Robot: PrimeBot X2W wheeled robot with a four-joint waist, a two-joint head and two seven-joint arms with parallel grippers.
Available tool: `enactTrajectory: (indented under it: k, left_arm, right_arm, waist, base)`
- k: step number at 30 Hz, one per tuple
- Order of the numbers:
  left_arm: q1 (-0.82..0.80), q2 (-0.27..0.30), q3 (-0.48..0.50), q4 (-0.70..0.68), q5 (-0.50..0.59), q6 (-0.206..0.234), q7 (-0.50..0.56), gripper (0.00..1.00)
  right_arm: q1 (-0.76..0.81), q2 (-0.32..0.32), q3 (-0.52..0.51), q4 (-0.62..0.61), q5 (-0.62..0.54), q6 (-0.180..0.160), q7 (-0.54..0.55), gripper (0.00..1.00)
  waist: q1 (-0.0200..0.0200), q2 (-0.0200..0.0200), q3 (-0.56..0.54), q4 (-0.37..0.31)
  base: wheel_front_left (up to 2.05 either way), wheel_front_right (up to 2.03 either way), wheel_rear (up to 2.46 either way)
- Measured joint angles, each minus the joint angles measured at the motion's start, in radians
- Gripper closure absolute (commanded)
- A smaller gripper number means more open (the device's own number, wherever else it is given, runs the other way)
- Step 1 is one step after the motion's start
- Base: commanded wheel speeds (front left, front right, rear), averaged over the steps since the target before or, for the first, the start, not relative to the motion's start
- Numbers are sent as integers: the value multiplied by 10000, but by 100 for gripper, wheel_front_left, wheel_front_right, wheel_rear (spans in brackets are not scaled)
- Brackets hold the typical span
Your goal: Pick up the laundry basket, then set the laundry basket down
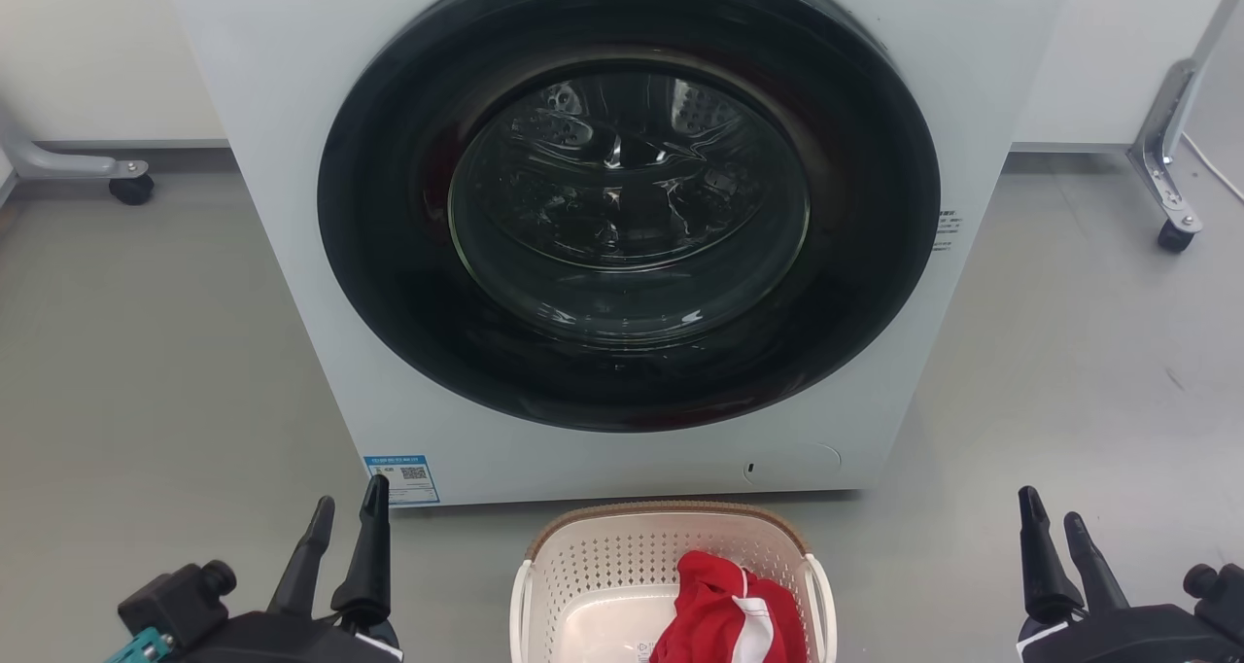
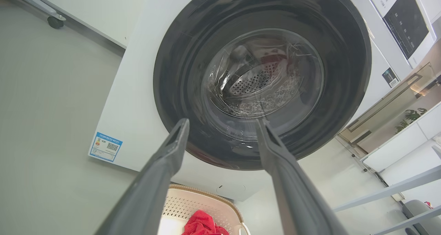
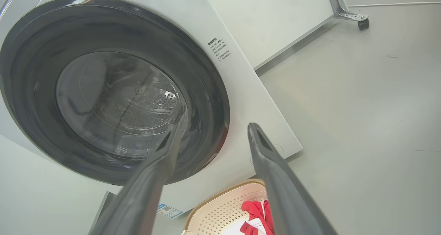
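Laundry basket (image 1: 603, 558) sits between left pincer (image 1: 351, 491) and right pincer (image 1: 1050, 505), touching neither.

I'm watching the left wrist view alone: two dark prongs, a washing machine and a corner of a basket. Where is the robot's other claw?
Observer: The head view shows the right gripper open, off to the right of the laundry basket and apart from it.
Operator: Does the basket have anything to grab?
Observer: Yes, white loop handles, one on each side.
Operator: And the red thing inside?
Observer: A red cloth with a white stripe across it.
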Motion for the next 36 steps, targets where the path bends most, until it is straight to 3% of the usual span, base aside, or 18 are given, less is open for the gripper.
enactTrajectory:
  k: [20, 36]
  left_arm:
    - [-121, 119, -696, -65, 3275, 619, -512, 0]
    - [-121, 119, -874, 115, 5147, 1070, -537, 0]
  right_arm:
    - [-185, -324, 876, -35, -3490, -474, -617, 0]
    - [-186, -403, 1135, 134, -5287, -775, -1057, 0]
  waist:
    - [0, 0, -29, 0]
    - [0, 0, -74, -23]
  base:
    - [0, 0, 0]
    - [0, 0, 0]
